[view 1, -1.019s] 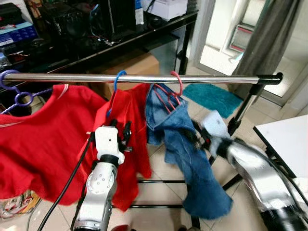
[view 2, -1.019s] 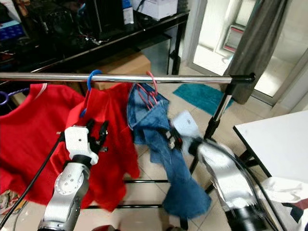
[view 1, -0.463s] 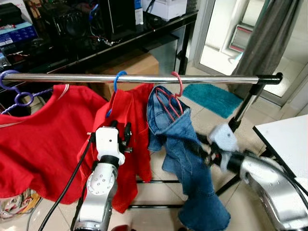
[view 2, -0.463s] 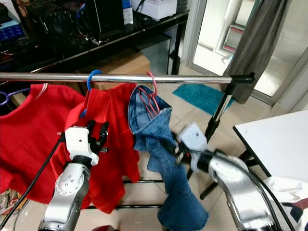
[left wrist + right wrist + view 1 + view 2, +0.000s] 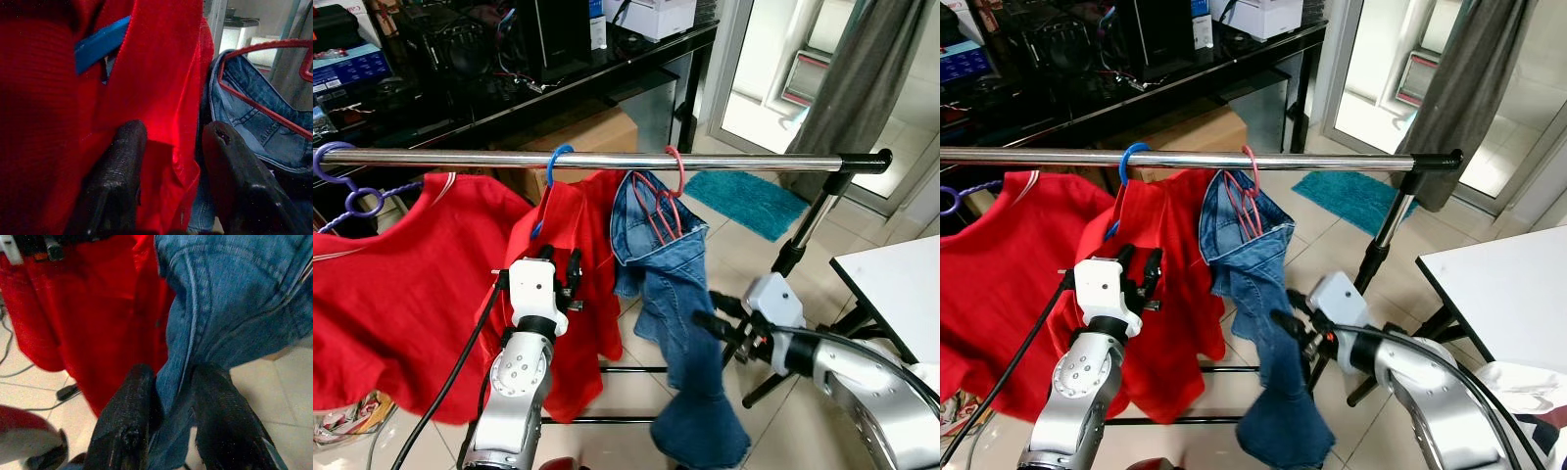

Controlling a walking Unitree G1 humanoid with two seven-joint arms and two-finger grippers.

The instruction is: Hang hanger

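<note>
Hanger (image 5: 658, 201) hooked, right pincer (image 5: 717, 326) low.

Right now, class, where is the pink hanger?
In the left eye view, the pink hanger hooks over the metal rail, right of the blue hanger, carrying the jeans.

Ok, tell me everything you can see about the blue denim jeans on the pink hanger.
The blue denim jeans hang by the waist from a pink plastic hanger hooked on the chrome rail, one leg trailing toward the tiled floor. They touch the red shirt alongside. The right gripper has its black fingers open around the leg fabric.
</note>
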